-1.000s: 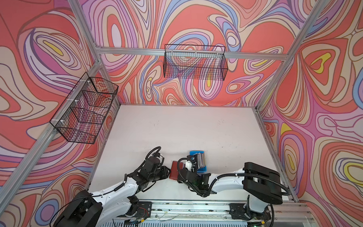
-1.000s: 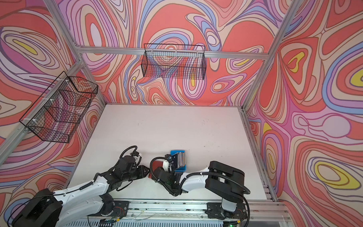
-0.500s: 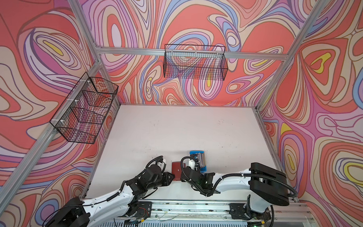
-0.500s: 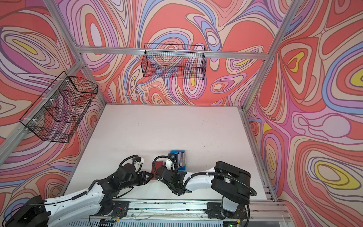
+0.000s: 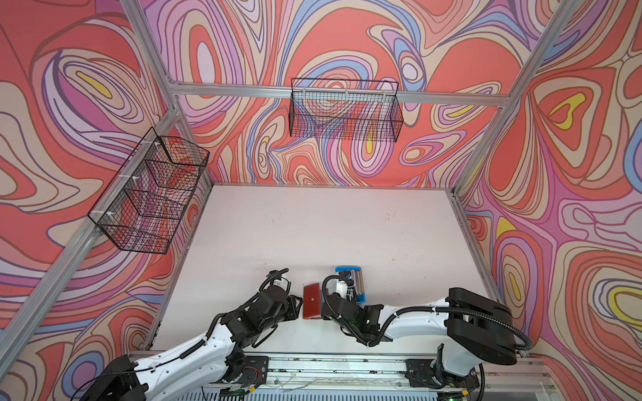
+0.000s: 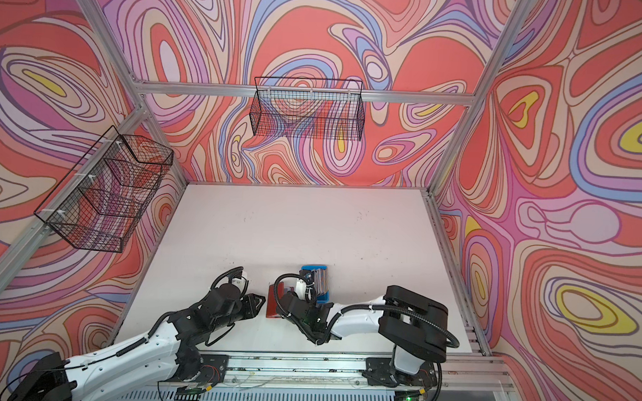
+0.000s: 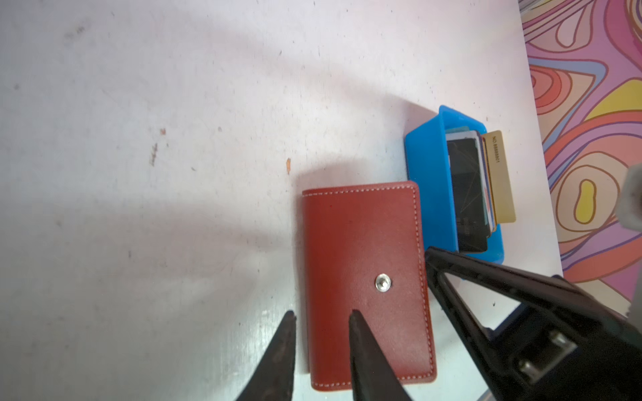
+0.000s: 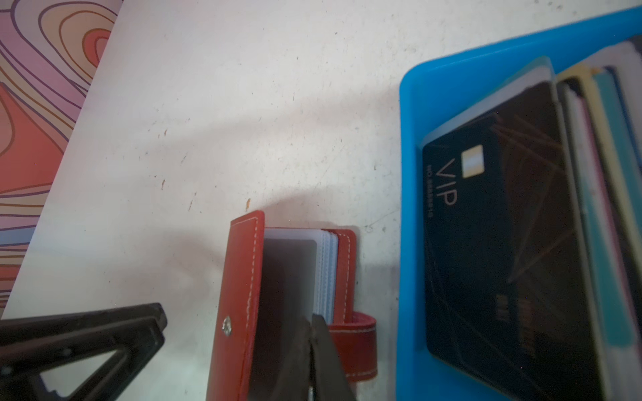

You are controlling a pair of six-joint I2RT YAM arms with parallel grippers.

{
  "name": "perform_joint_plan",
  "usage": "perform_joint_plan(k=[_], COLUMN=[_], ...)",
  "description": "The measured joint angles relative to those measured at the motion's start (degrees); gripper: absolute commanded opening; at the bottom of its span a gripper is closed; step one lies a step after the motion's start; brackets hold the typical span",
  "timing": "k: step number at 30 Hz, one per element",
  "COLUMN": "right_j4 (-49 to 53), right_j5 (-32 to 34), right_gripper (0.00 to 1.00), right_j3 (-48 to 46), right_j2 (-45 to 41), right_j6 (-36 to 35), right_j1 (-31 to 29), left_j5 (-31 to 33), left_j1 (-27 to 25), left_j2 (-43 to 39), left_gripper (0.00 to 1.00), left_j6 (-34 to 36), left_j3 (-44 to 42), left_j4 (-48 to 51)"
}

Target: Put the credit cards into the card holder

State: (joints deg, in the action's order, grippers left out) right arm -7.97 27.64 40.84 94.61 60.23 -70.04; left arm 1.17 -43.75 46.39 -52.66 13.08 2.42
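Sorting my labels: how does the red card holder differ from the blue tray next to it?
The card holder is red-brown, stitched, with a snap button; the blue tray is plain plastic. The card holder is a flat booklet, cover slightly ajar; the blue tray is an open box with the credit cards leaning inside. Both rest side by side on the table.

The pale, pinkish-white table is scuffed and flecked with small dark and orange marks (plainest in the wrist views). Two things lie on it. One is a blue tray. Just beside the tray, on its left in both top views, is the red-brown card holder, with a narrow strip of bare table between them.
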Motion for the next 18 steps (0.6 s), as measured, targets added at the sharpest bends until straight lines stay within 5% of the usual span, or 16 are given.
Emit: perform_joint_plan(k=[18], right_j4=[-0.2], right_j5=[-0.3], right_gripper=[0.0], right_j3=[0.1], right_j2=[0.4], right_j6=[-0.6], right_j1=[0.0], left_j5=[-1.7], left_j1=[0.7], left_j2=[12.0], left_gripper=[0.28], left_j6=[4.0], left_j3=[1.7], left_j4=[-4.2])
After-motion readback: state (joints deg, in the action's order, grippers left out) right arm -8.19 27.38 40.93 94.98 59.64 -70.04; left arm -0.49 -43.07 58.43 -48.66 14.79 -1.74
